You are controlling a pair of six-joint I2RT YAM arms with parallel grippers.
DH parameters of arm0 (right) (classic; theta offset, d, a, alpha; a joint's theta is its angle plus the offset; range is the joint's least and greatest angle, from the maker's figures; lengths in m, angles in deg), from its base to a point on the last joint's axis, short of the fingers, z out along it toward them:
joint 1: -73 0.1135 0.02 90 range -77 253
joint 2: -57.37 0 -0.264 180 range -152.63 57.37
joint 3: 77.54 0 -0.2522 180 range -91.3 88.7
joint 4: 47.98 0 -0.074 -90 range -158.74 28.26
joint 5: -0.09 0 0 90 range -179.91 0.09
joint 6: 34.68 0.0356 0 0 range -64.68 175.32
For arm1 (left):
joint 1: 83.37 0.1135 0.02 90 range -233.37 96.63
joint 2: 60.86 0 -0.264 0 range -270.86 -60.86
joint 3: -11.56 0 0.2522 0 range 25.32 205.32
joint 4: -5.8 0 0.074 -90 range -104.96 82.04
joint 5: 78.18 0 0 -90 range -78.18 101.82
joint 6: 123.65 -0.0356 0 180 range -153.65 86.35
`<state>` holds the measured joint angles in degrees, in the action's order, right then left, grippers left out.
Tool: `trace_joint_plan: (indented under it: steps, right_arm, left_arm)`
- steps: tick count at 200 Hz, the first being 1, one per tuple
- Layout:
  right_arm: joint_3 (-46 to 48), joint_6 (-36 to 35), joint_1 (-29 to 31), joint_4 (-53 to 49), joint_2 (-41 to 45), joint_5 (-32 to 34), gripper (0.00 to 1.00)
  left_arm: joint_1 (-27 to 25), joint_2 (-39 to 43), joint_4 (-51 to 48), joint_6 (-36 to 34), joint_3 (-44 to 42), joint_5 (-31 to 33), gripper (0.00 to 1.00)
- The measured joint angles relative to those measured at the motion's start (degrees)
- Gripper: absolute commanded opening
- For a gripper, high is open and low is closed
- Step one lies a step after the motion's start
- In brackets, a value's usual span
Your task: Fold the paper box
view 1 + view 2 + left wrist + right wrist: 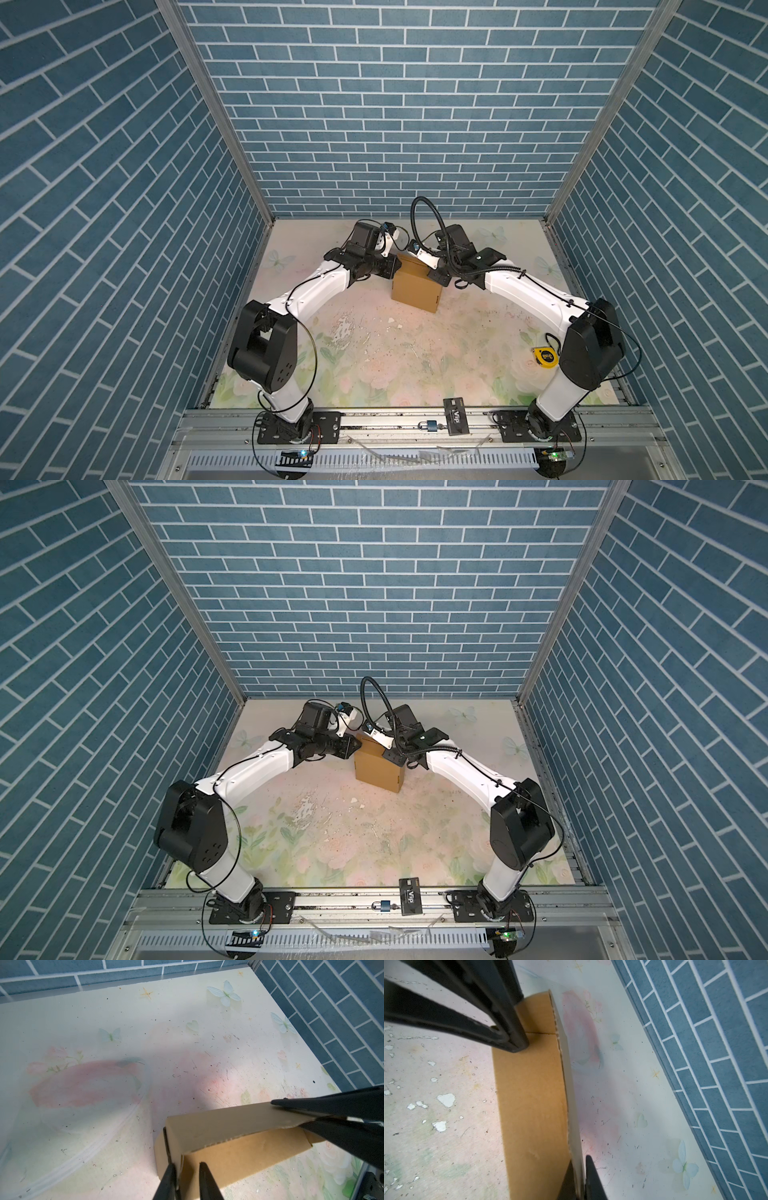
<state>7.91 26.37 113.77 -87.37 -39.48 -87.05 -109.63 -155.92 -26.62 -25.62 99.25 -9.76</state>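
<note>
Tabletop (374,357), paper box (415,291) partly behind arms (528,291)

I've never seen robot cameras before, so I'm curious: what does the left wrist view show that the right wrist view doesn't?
Only the left wrist view shows the corner where two brick walls meet. Only the right wrist view shows chipped white patches on the table mat. Both show the paper box, butterfly prints, and both pincers: the right pincer clamped on a flap edge, the left pincer slightly open at the box's other end.
</note>
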Motion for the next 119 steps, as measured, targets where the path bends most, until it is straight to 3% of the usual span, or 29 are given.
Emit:
trace_joint_plan:
  steps: [32,119]
  right_arm:
    - [0.1,0.6,0.2,-0.2,0.0,-0.5,0.14]
    - [0.0,3.5,0.2,-1.8,0.0,-0.9,0.19]
  left_arm:
    - [0.6,1.1,-1.6,-0.2,-0.7,-1.0,0.30]
    - [1.1,1.2,-5.4,-2.7,0.9,-1.0,0.35]
